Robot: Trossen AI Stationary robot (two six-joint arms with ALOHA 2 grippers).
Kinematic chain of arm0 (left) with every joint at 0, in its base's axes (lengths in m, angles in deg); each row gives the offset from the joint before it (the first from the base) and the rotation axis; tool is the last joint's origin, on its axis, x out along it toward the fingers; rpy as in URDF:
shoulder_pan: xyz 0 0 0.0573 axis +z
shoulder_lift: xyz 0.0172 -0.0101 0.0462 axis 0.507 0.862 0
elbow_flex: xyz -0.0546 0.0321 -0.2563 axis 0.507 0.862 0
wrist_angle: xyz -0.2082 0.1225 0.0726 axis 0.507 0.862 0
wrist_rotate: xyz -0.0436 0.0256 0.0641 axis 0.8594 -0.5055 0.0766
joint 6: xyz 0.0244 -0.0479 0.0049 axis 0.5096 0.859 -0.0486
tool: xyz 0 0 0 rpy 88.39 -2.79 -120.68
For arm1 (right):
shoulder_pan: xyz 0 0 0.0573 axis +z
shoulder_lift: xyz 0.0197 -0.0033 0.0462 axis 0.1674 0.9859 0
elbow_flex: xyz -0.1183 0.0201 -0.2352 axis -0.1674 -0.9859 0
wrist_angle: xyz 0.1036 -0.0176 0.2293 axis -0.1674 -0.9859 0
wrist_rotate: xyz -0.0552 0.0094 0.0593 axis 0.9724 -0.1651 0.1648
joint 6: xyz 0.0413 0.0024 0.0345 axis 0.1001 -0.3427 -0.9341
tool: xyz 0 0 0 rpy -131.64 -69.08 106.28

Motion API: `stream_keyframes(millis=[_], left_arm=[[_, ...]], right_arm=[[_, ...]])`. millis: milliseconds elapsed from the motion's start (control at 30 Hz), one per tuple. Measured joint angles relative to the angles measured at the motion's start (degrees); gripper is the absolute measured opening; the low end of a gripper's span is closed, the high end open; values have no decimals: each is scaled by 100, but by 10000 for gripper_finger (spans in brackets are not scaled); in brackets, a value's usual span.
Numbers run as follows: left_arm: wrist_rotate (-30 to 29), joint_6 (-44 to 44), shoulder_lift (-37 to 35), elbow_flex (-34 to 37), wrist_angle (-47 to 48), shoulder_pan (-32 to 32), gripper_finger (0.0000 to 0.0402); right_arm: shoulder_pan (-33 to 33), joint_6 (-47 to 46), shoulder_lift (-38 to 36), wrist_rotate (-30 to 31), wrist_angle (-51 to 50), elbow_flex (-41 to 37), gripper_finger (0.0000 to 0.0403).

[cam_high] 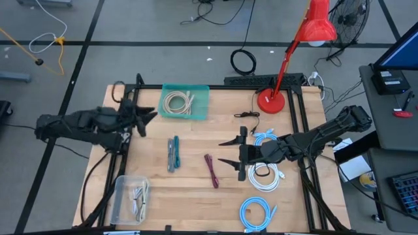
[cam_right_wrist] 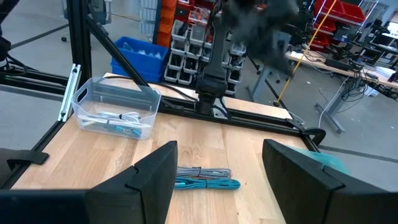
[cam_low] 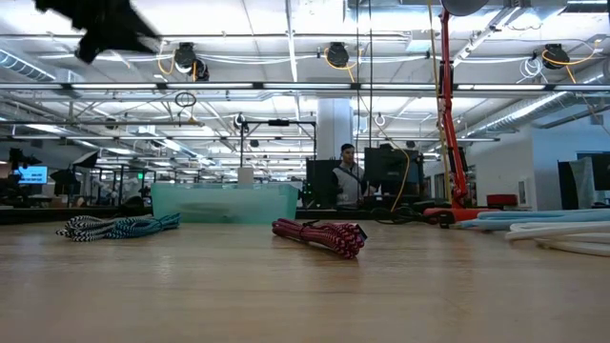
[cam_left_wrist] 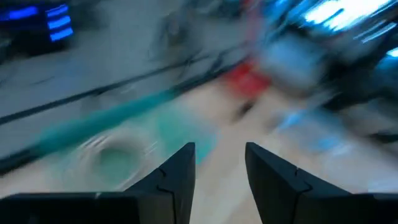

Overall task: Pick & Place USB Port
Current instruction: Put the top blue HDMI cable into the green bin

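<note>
Wooden counter [cam_high: 196, 196] with several coiled cables. Left end effector [cam_high: 145, 116] up off the counter at the left side, just beside the teal tray [cam_high: 185, 102], fingers [cam_left_wrist: 180, 171] apart with a narrow gap, nothing between them; its wrist view is motion-blurred. In the low view the left arm shows only as a dark blur top left, well above the counter. Right end effector [cam_high: 230, 151] near counter middle, pointing toward the left side, fingers [cam_right_wrist: 155, 174] wide apart, holding nothing.

Teal tray at the far edge holds a coil of pale cable [cam_high: 177, 102]. Clear bin [cam_high: 129, 198] at near-left corner has a grey/white cable in it, also seen in right wrist view [cam_right_wrist: 115, 109]. Blue-and-grey braided cable bundle [cam_high: 173, 154] lies on bare wood left of centre. Red/maroon braided cable bundle [cam_high: 211, 170] just beside it, near the right end effector, touched by neither arm; low view shows it flat on the counter [cam_low: 319, 235]. White and blue cable coils [cam_high: 264, 171] lie under the right arm, another blue coil [cam_high: 256, 212] at the near edge. Red desk lamp [cam_high: 273, 99] base at far right. Person seated in the room behind [cam_low: 348, 176]
</note>
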Motion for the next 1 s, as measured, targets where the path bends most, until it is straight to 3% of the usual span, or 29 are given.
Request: stream_keyframes(millis=[167, 233, 300, 633, 800, 1000], left_arm=[[2475, -543, 289, 32, -1536, 115, 145], [3554, -661, 551, 33, -1676, 34, 145], [4114, -657, 859, 33, -1692, -89, 145], [3138, 148, 1975, 35, -255, -562, 145], [2952, 857, 2227, 35, 527, -626, 145], [2875, 1080, 2524, 35, 633, -829, 145]], right_arm=[[0, 2, 0, 0, -38, 0, 226], [0, 2, 0, 0, -76, 0, 226], [0, 2, 0, 0, -93, 0, 226], [0, -13, 0, 0, -100, 0, 226], [0, -15, 0, 0, -103, 0, 226], [0, -18, 0, 0, -131, 0, 226]])
